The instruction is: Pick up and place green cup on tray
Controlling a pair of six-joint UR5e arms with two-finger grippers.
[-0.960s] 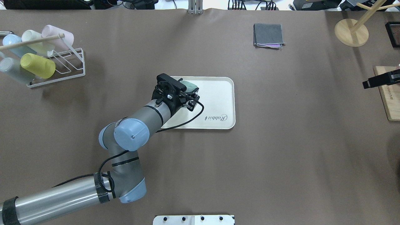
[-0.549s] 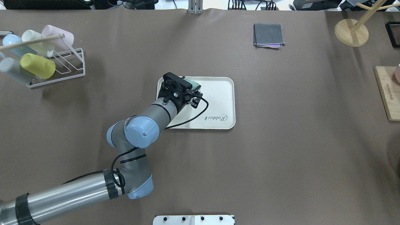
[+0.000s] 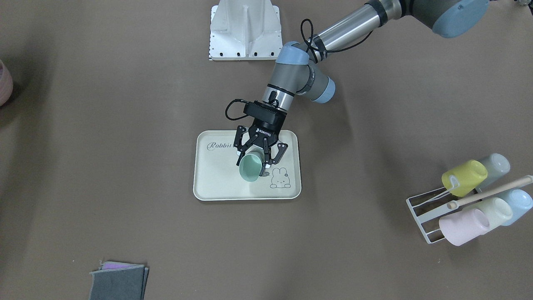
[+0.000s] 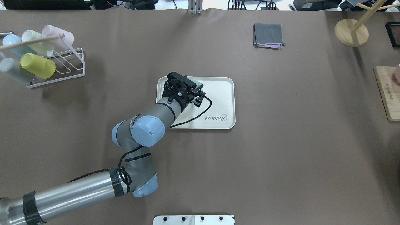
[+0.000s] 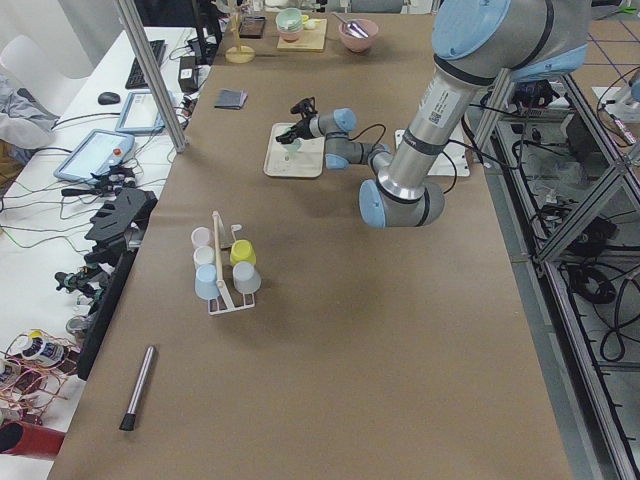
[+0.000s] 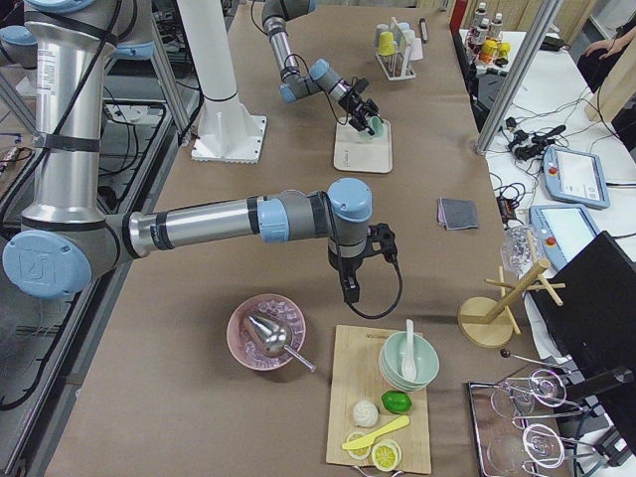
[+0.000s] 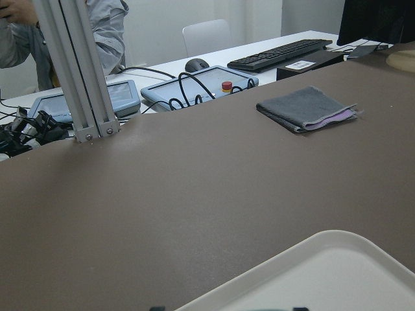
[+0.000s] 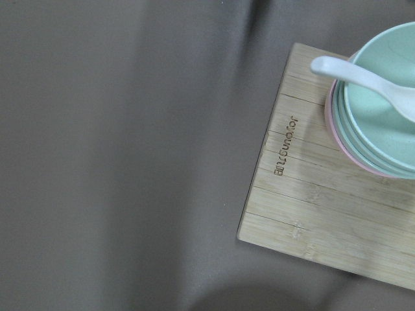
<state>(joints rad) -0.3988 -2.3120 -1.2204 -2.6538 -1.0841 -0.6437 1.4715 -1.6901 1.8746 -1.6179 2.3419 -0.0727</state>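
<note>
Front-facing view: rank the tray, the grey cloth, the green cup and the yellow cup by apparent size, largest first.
1. tray
2. grey cloth, though cut off by the frame's edge
3. yellow cup and green cup: unsure, since the green one is partly hidden by the left end effector

Bare room on tray beside green cup; rack and cloth far off near table edges.
</note>
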